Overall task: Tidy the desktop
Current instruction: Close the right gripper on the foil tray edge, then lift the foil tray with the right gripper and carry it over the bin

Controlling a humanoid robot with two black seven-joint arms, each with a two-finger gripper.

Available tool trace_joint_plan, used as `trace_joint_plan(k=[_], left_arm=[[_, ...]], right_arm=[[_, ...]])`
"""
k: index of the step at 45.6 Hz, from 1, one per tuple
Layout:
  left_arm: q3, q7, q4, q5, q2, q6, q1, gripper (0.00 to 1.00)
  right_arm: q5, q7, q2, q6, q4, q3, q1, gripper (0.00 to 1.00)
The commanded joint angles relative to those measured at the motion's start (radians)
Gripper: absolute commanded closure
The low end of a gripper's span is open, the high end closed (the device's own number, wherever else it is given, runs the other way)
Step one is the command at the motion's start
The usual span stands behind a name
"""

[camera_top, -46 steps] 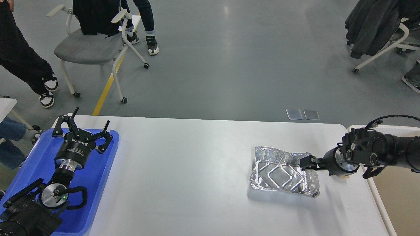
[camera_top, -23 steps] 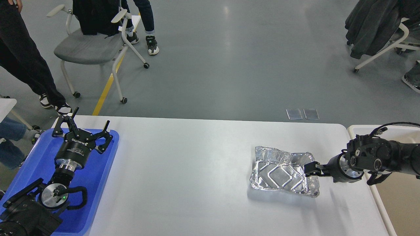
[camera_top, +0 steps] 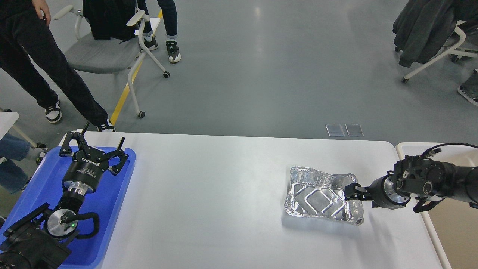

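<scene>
The white desktop (camera_top: 224, 194) fills the lower part of the head view. A crumpled silver foil tray (camera_top: 317, 198) lies on it at the right. My right gripper (camera_top: 351, 191) comes in from the right and sits at the tray's right rim, touching the foil; its dark fingers are too small to tell apart. My left gripper (camera_top: 93, 146) is open and empty, with fingers spread, above the far end of a blue plastic tray (camera_top: 112, 209) at the desktop's left edge.
A cream-rimmed beige bin (camera_top: 407, 146) stands just past the desktop's right edge, under my right arm. Beyond the far edge are a grey chair (camera_top: 101, 56), a walking person (camera_top: 44, 63) at the left, and another chair with a dark coat (camera_top: 425, 30) at the far right.
My right gripper moved down and slightly right along the foil tray's right rim, then edged back left. The tray has barely shifted. The person at the left walked closer. My left arm is still.
</scene>
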Motion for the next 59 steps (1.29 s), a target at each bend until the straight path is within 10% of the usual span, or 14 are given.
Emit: trace_joint_plan(k=[1,14,59], left_arm=[[0.000,0.000,0.000,0.000,0.000,0.000,0.000,0.01],[0.000,0.000,0.000,0.000,0.000,0.002,0.000,0.01],[0.000,0.000,0.000,0.000,0.000,0.002,0.000,0.01]], right_arm=[[0.039,0.001,0.002,0.008,0.011,0.007,-0.012,0.44],[0.040,-0.001,-0.007,0.015,0.020,0.020,-0.006,1.00],[-0.019,0.001,-0.212,0.134,0.434,-0.144,0.524,1.00]])
